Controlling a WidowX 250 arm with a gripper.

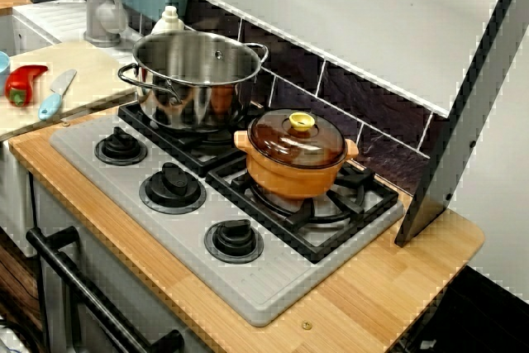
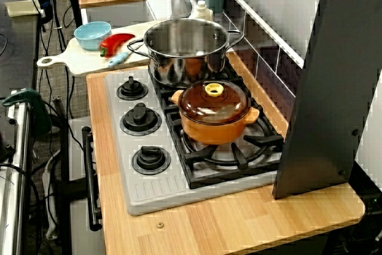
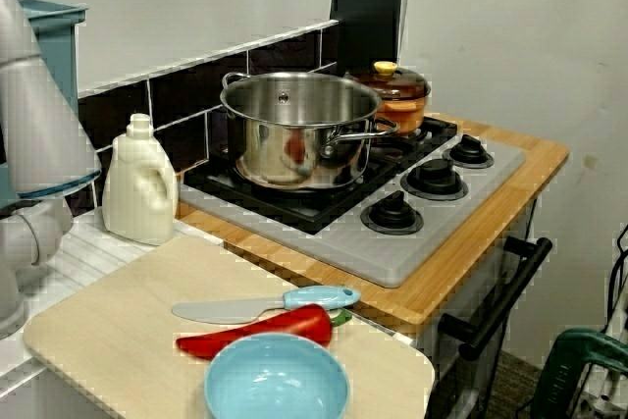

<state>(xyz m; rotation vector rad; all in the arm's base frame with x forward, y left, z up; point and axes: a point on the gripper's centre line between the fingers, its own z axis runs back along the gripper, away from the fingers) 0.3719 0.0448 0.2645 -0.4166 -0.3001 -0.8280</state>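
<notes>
Front view has no gripper in it, and neither do the high view or the board-side view, so I cannot tell whether its fingers are open or closed. What I see is a steel pot point(image 1: 198, 93), open-topped and upright, on the stove's point(image 1: 273, 287) burner nearer the board point(image 1: 91, 80). Just beside it, on the other burner, sits an orange pot point(image 1: 293, 169) with a brown lid point(image 1: 285, 140) and a yellow knob point(image 1: 302, 121); whether the two pots touch I can't make out. Three black dials point(image 1: 172, 188) line the stove's grey front edge. On the board lie a red pepper point(image 3: 257, 329) and a blue-handled knife point(image 3: 265, 305) side by side, with a blue bowl point(image 3: 277, 380) near them. A cream bottle point(image 3: 140, 183) stands by the tiled wall point(image 3: 186, 90), behind the board.
</notes>
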